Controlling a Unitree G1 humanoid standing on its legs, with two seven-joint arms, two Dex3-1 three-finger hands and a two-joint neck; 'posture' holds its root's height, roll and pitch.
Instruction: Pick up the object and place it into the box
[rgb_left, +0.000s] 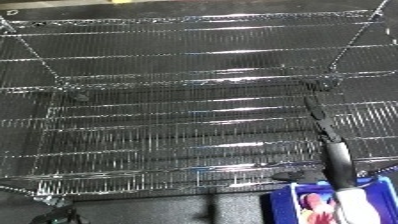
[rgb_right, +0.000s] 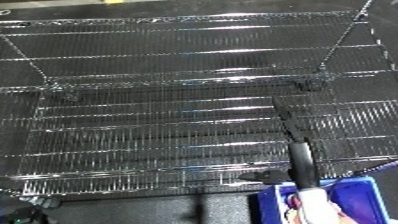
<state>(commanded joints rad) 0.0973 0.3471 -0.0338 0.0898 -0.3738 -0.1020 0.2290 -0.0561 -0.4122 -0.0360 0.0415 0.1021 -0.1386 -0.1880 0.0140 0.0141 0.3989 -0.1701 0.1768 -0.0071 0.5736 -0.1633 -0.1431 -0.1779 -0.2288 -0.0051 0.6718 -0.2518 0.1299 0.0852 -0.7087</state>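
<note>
A blue bin (rgb_left: 289, 200) sits at the lower right, below the front edge of a wire shelf. Inside it lies a red and pale object (rgb_left: 312, 206), partly hidden by my right forearm. That white forearm rises out of the lower right across the bin. My right hand (rgb_left: 318, 116) is black and reaches up and left over the lower wire shelf (rgb_left: 178, 135), its fingers stretched straight with nothing in them. The tip of my left hand shows at the lower left corner of both views.
The chrome wire rack fills most of both views, with an upper shelf (rgb_left: 195, 45) at the back and slanted posts (rgb_left: 351, 45) at its sides. Dark floor (rgb_left: 178, 210) runs along the bottom.
</note>
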